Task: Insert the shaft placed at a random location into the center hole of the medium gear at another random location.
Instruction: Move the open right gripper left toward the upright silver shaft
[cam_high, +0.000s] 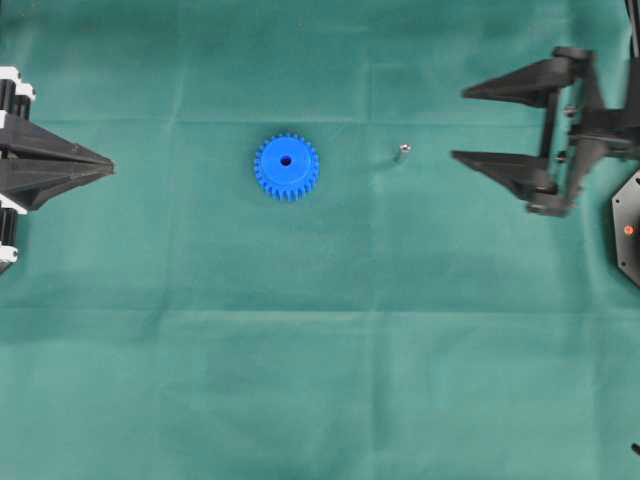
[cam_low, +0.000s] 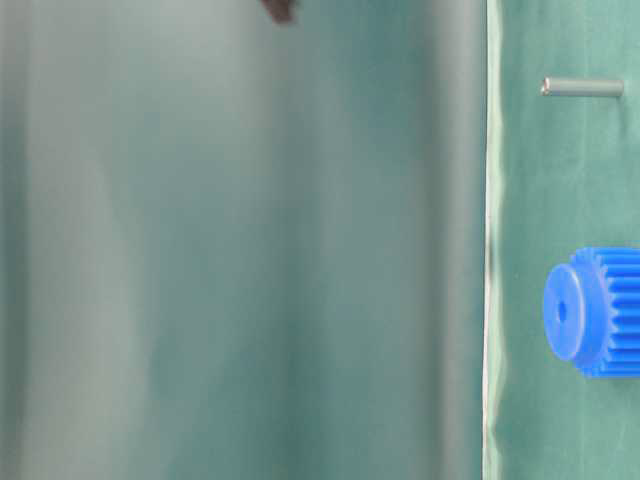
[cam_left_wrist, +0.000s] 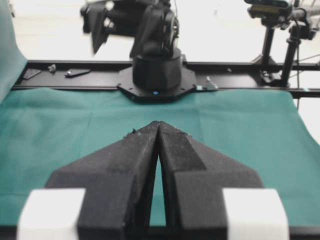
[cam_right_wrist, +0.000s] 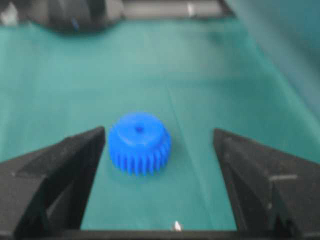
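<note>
The right gripper (cam_high: 458, 125) has its two black fingers (cam_high: 500, 168) spread wide with nothing between them, hovering near the right edge of the green cloth (cam_high: 320, 350) and pointing toward its middle; in the right wrist view the same gripper (cam_right_wrist: 160, 145) frames the gear between its parted fingertips, though well short of it. The left gripper (cam_high: 108, 167) sits at the left edge of the cloth with its fingers pressed together into one sharp wedge; the left wrist view shows that gripper (cam_left_wrist: 158, 125) closed tip to tip, holding nothing.

The shaft (cam_high: 404, 151) stands on the cloth just ahead of the right fingertips, between them and the gear, touched by neither; in the table-level view the shaft (cam_low: 582, 87) shows as a plain grey pin apart from the wheel. The medium gear (cam_high: 286, 166) lies flat, a little left of the cloth's middle and toward its far edge, hub upward; the center hole (cam_high: 286, 160) is open and dark.
</note>
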